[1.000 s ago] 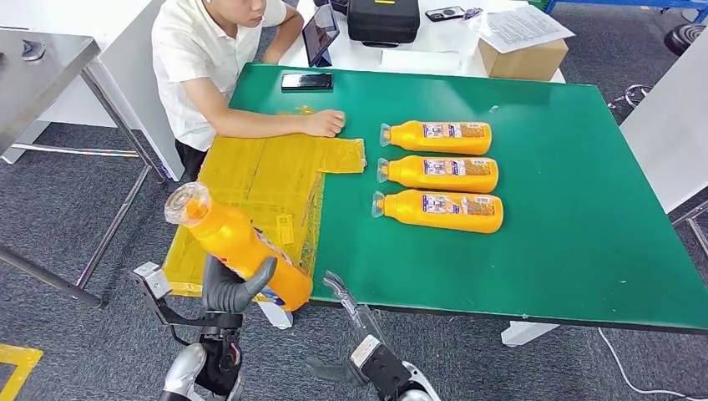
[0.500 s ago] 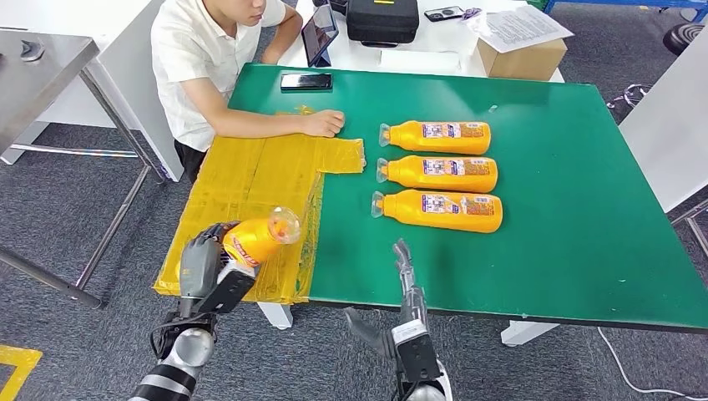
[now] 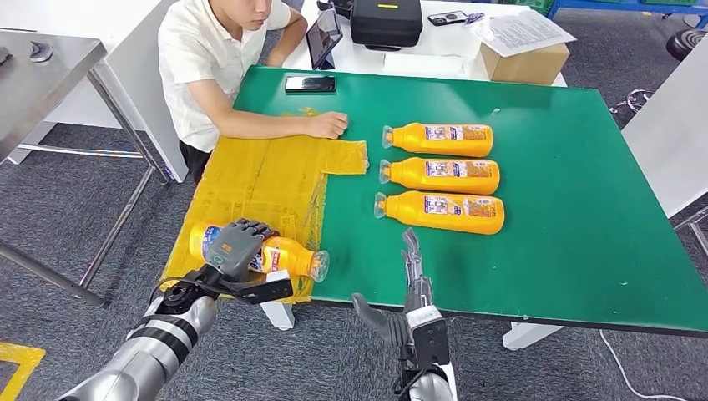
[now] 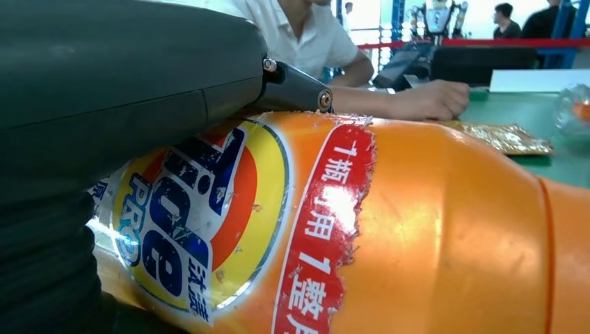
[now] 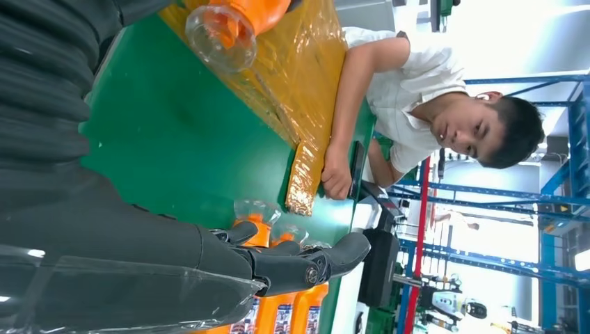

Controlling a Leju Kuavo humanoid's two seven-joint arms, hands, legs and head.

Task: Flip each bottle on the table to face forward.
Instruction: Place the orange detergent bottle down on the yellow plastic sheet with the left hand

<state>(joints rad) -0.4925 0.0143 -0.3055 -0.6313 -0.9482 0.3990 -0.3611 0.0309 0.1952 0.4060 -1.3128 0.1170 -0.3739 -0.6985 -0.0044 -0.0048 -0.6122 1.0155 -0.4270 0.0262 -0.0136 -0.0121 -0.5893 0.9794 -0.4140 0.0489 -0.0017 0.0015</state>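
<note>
My left hand (image 3: 236,248) grips an orange bottle (image 3: 284,256) from above. The bottle lies on its side at the near edge of the yellow sheet (image 3: 267,171), clear cap toward the right. In the left wrist view its round blue-and-orange label (image 4: 202,216) shows beside my left hand (image 4: 104,104). Three more orange bottles (image 3: 441,139) (image 3: 442,175) (image 3: 442,211) lie in a row mid-table, caps to the left, printed labels up. My right hand (image 3: 412,276) stands open at the table's front edge, fingers straight, holding nothing. The right wrist view shows my right hand (image 5: 104,229) and the held bottle's cap (image 5: 222,31).
A person in a white shirt sits at the far left, one hand (image 3: 327,125) resting on the green table just behind the yellow sheet. A phone (image 3: 310,83) lies on the green table (image 3: 584,234). A tablet, a black case (image 3: 384,21) and a cardboard box (image 3: 526,58) stand behind it.
My left hand has swung the bottle from raised and tilted, cap up left, down to lying on the sheet's near edge, cap pointing right. My right hand has risen to the table's front edge.
</note>
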